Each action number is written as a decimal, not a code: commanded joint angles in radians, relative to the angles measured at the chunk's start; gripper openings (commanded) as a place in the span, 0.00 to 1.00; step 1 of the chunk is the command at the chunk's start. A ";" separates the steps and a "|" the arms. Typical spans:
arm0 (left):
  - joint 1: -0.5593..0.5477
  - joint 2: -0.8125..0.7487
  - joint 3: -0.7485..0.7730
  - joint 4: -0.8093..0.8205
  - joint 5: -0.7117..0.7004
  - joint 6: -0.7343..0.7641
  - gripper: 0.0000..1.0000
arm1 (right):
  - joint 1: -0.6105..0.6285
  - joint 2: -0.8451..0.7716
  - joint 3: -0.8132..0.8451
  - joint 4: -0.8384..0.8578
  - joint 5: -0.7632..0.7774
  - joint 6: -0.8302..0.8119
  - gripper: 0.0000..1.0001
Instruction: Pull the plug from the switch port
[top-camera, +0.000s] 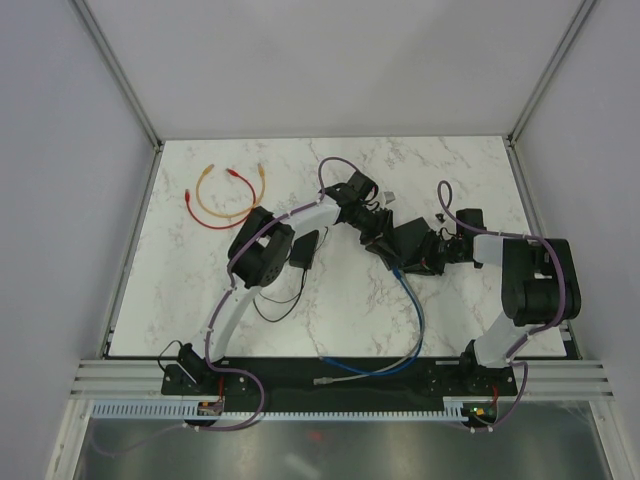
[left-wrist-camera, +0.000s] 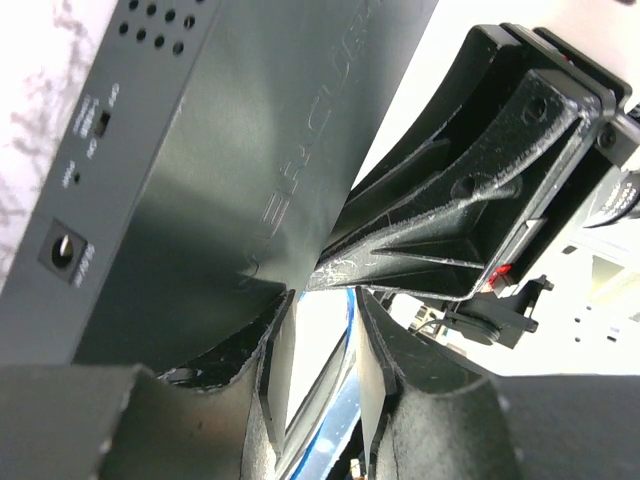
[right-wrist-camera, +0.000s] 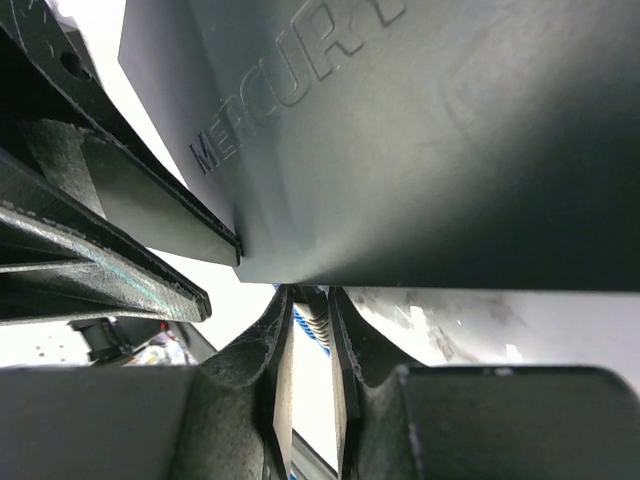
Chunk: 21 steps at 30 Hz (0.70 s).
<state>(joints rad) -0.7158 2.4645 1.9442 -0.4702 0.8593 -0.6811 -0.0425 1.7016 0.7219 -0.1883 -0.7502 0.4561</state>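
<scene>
Switch (top-camera: 413, 244) sits mid-table between left gripper (top-camera: 378, 238) at its 9 and right gripper (top-camera: 443, 250) at its 3. Blue cable (top-camera: 412, 310) runs off toward 6, so I'd pull that way. Plug (right-wrist-camera: 310, 325) sits between the right's narrowed jaws; can't tell if either gripper's clamped.

The right claw (right-wrist-camera: 308, 305), fingers close together, sits just beneath the switch (right-wrist-camera: 420, 140).

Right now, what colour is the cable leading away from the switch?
Blue; the cable shows best in the top external view, curving away from the switch.
</scene>
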 joint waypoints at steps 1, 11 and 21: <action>-0.010 0.054 0.028 -0.025 -0.016 -0.008 0.38 | 0.003 -0.016 -0.024 -0.146 0.204 -0.086 0.00; -0.008 0.067 0.039 -0.027 -0.016 -0.001 0.38 | 0.009 -0.071 -0.041 -0.155 0.178 -0.082 0.00; -0.008 0.105 0.067 -0.034 -0.002 -0.014 0.37 | 0.029 0.010 -0.038 -0.174 0.218 -0.088 0.00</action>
<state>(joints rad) -0.7216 2.5149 1.9980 -0.4698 0.9176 -0.6945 -0.0254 1.6444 0.7120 -0.2470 -0.6746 0.4141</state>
